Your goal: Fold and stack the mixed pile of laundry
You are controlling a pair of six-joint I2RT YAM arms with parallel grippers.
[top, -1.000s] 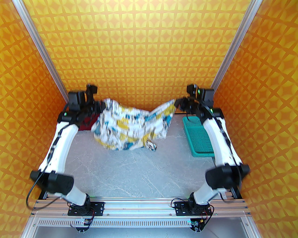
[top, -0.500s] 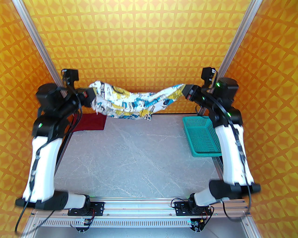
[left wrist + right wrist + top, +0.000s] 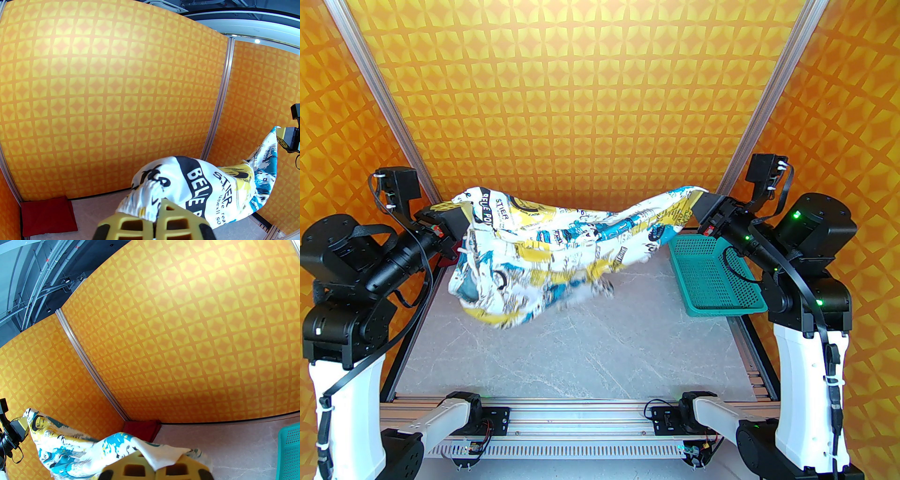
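Observation:
The white printed shirt hangs in the air, stretched between both grippers and sagging in the middle above the table's far half. My left gripper is shut on its left end, and my right gripper is shut on its right end. In the left wrist view the cloth bunches over my yellow fingertips. The right wrist view shows a white corner draped over my fingertips. The dark red T-shirt lies folded flat in the far left corner.
A teal perforated basket sits at the table's right edge, below the right wrist. The grey marbled table is walled in by orange patterned panels with aluminium posts at the far corners.
Both arms have pulled back, risen and spread wider apart. The printed shirt still hangs stretched between them.

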